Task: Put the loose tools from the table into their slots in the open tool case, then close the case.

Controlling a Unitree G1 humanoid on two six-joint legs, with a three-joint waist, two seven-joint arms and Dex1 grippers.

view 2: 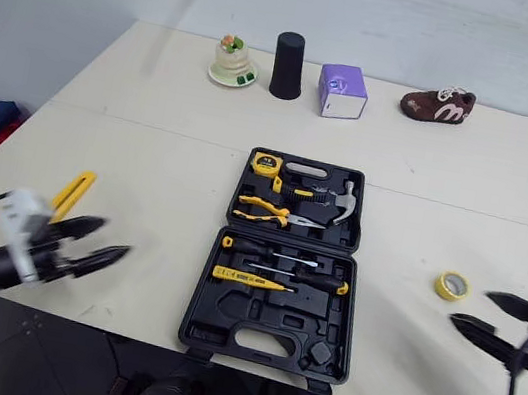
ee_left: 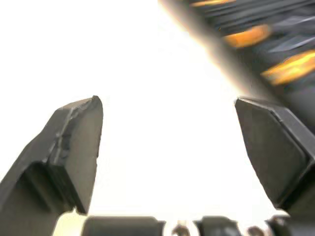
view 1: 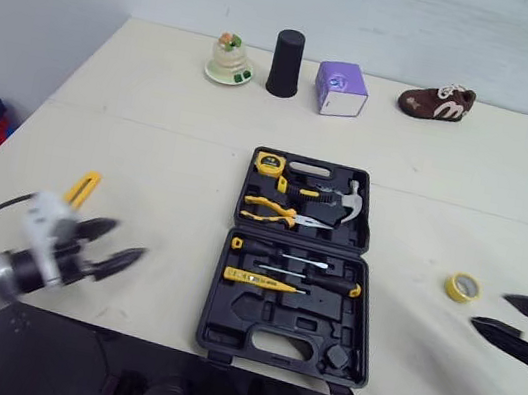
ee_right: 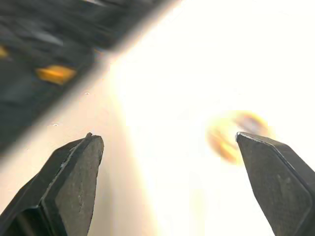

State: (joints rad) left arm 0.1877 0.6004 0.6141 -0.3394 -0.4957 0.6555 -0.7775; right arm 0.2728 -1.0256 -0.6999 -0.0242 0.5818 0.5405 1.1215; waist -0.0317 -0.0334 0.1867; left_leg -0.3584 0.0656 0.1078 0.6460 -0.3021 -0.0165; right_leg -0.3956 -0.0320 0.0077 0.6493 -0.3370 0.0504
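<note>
Left eye view: the left gripper (view 1: pixel 122 243) hangs released and empty, fingers spread, over the near-left part of the table (view 1: pixel 152 138). A loose yellow tool (view 1: pixel 82 186) lies just beyond it. At the near right, the right gripper (view 1: pixel 494 310) is likewise spread and holds nothing, and a yellow tape roll (view 1: pixel 463 287) lies near it on its left. Between them the tool case (view 1: pixel 264 316) lies with its lid folded back, holding pliers (view 1: pixel 277 213), a hammer (view 1: pixel 342 201) and screwdrivers (view 1: pixel 302 270).

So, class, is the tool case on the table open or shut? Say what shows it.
Open. The tool case lies flat with both halves spread, the hammer and pliers showing in their slots.
</note>
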